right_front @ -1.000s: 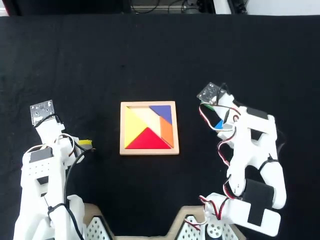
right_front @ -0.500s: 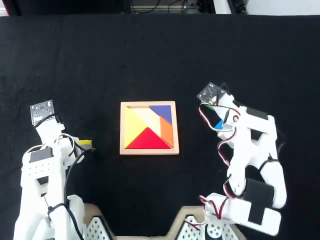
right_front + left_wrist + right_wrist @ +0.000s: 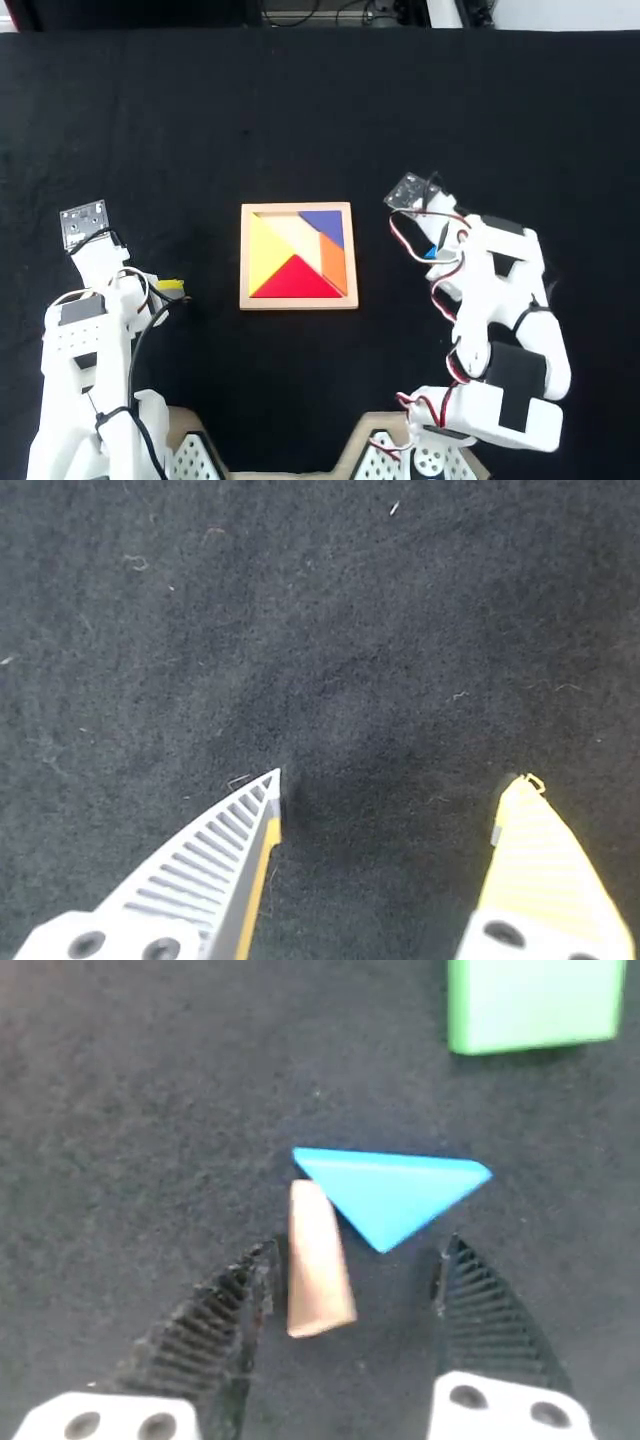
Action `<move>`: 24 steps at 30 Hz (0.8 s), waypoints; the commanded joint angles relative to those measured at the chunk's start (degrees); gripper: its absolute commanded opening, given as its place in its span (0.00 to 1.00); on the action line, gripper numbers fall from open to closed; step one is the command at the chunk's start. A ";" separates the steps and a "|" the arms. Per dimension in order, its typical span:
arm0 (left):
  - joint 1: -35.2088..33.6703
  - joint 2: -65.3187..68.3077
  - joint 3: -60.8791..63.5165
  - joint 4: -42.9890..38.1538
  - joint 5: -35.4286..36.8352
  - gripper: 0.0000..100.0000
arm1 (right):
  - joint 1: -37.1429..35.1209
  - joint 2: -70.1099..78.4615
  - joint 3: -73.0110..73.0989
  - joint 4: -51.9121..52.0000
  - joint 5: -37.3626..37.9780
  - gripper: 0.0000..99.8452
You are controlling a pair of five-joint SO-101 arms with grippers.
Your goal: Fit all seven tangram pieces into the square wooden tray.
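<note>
Square wooden tray (image 3: pixel 298 304) mid-cloth, yellow, red, orange and dark blue pieces inside. Left of tray, left gripper (image 3: pixel 398 778) spread wide over bare black cloth (image 3: pixel 330 610). Right of tray, right gripper (image 3: pixel 360 1250) also wide, straddling tan piece (image 3: pixel 317 1260) touching blue triangle (image 3: pixel 390 1192); green piece (image 3: pixel 535 1002) just beyond.

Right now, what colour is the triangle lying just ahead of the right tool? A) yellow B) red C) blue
C: the right wrist view shows a blue triangle just ahead of the open right tool, beside a tan piece.
</note>
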 commanded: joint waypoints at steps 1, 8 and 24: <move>0.57 -0.44 -0.31 -0.35 -0.70 0.33 | -1.23 -0.48 0.31 0.44 0.70 0.17; 0.57 -0.44 -0.31 -0.35 -0.70 0.33 | -0.70 -1.71 0.57 0.70 0.70 0.10; 0.57 -0.44 -0.31 -0.35 -0.70 0.33 | 1.85 -7.08 0.48 2.81 0.44 0.01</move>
